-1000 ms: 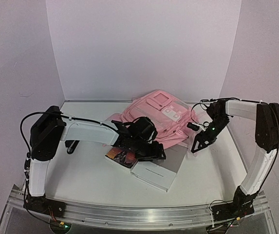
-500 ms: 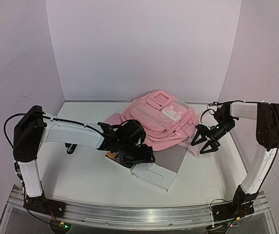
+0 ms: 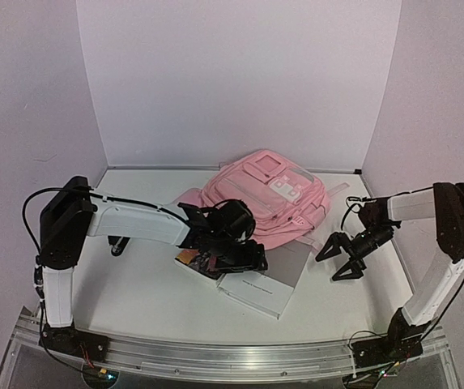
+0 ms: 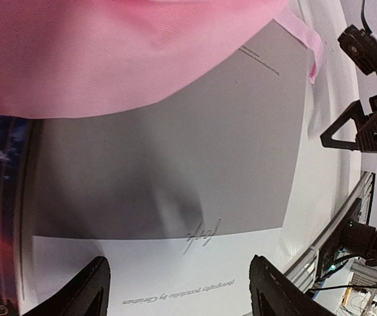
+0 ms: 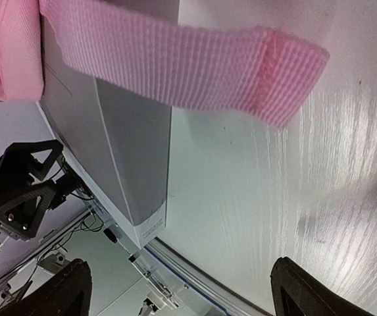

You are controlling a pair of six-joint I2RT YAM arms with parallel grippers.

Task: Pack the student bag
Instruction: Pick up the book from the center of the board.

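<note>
**Trainee:** Where does the student bag [image 3: 268,198] lie, and what is each gripper doing?

**Instructor:** The bag lies flat toward the far middle of the table [image 3: 134,300]. Its near edge drapes over the far part of a grey book [image 4: 175,164]. A picture-cover book [image 3: 193,261] lies just beside the grey one, on its left. The left gripper [image 4: 181,296] hovers over the grey book with its jaws spread and nothing between them. The right gripper [image 5: 188,289] sits low over the bare table to the right of the book, jaws wide and empty. A loose pink strap [image 5: 175,66] lies across the book's corner in front of it.

**Trainee:** What does the step call for?

**Instructor:** Probably clearing the bag off the books before anything is packed. The right gripper should take the fabric or the strap, not the book edge. It should lift only enough to free the cover. The left gripper should close across one edge of the book, since the flat face offers no purchase.

**Trainee:** What are the hazards?

**Instructor:** Soft fabric may slip or bunch, and a dragged book may push its neighbour.
</note>
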